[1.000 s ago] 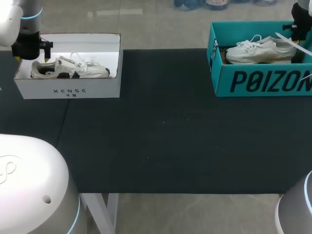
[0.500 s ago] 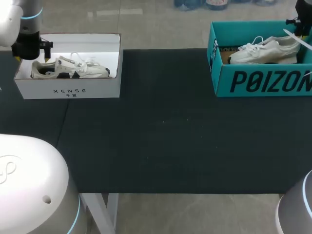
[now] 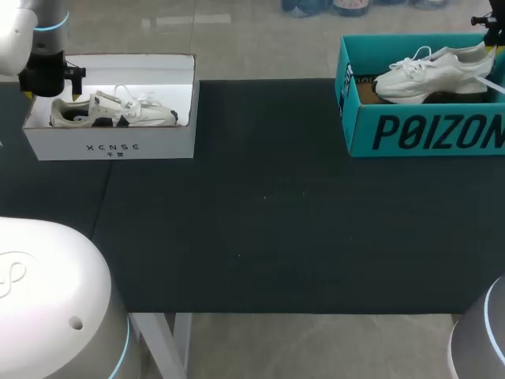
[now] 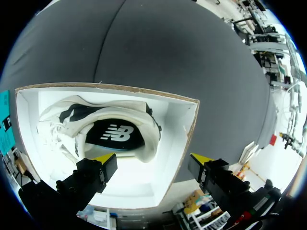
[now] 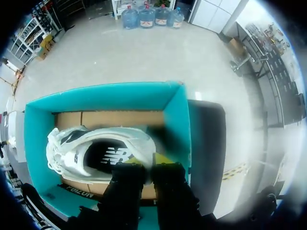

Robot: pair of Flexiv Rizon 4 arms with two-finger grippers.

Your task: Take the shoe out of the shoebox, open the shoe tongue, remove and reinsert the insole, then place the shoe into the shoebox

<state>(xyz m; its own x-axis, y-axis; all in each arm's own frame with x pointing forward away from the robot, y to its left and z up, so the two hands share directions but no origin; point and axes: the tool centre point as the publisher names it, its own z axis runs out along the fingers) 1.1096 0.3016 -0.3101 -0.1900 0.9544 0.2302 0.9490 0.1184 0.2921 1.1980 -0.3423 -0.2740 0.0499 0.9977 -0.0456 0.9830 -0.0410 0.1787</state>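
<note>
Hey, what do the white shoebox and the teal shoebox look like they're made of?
White shoebox: likely cardboard, smooth white facing; its cut rim shows a raw brown edge. Teal shoebox: seemingly cardboard too, matte teal walls, plain brown floor inside.

Left gripper [image 4: 153,162] spread wide, right gripper [image 5: 147,164] clamped on the shoe [image 3: 426,77]

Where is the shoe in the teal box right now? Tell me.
At the head view's far right, the white shoe sits tilted heel-up in the teal shoebox, its heel pinched in the right claw.
</note>
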